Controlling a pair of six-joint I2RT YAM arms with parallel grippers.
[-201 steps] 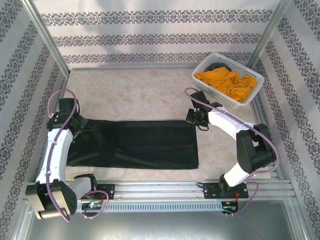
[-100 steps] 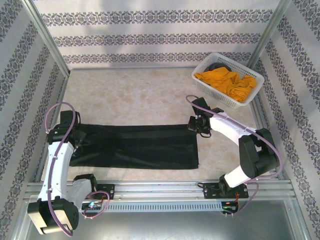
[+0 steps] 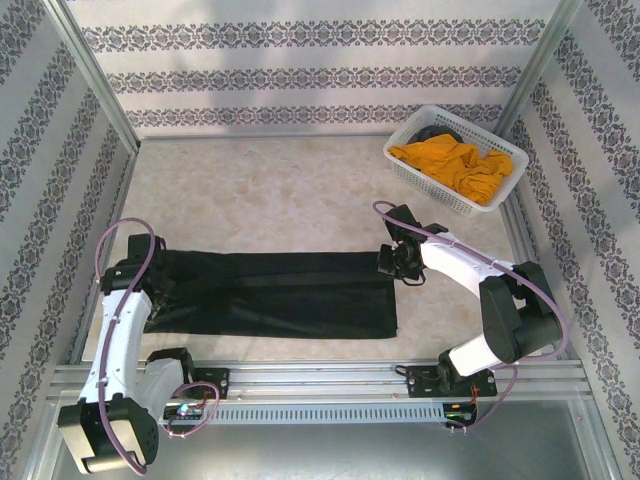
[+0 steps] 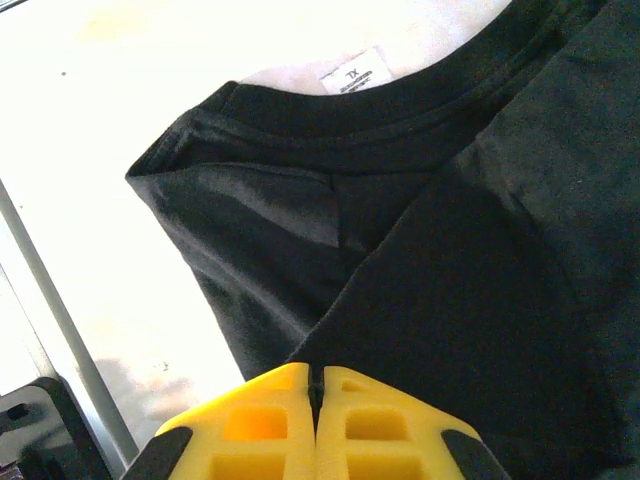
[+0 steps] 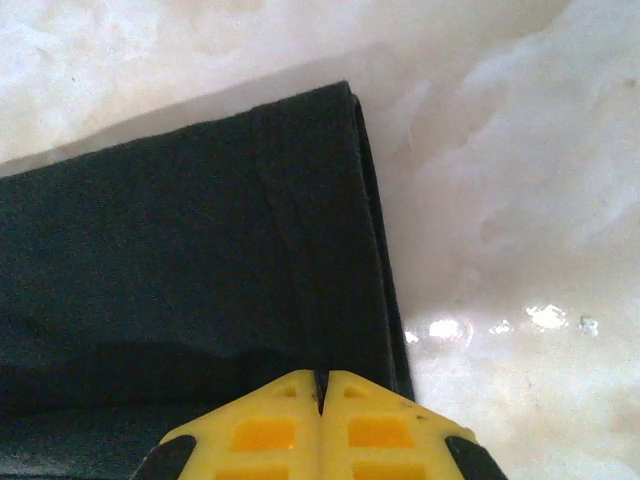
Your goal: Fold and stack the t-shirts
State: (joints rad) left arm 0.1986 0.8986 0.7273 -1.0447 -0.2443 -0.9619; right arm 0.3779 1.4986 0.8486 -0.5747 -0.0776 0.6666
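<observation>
At the bench's (image 3: pixel 280 190) 8 o'clock side, the left fingers (image 3: pixel 157 284) are clenched on the collar end of the black t-shirt (image 3: pixel 275 293). In the left wrist view, the yellow left fingers (image 4: pixel 322 376) press together with no gap, and a fold of the black t-shirt (image 4: pixel 450 300) runs straight up into their seam. Past them the ribbed collar (image 4: pixel 400 115) curves across at 12 o'clock, a white neck tag (image 4: pixel 352 75) lying just beyond it on the pale bench.

The shirt lies folded into a long band across the near half of the bench, flat, stretching from 8 o'clock to about 4 o'clock.

At its right end, the right fingers (image 3: pixel 396 262) are clenched on the far corner of the cloth. The right wrist view shows the right fingers (image 5: pixel 330 384) shut tight, the doubled hem of the black t-shirt (image 5: pixel 180 260) meeting their tips, and bare marbled bench at 3 o'clock.

At the bench's 2 o'clock corner, well apart from the band, a white lattice basket (image 3: pixel 428 186) holds the mustard-orange t-shirt (image 3: pixel 455 165), crumpled.
</observation>
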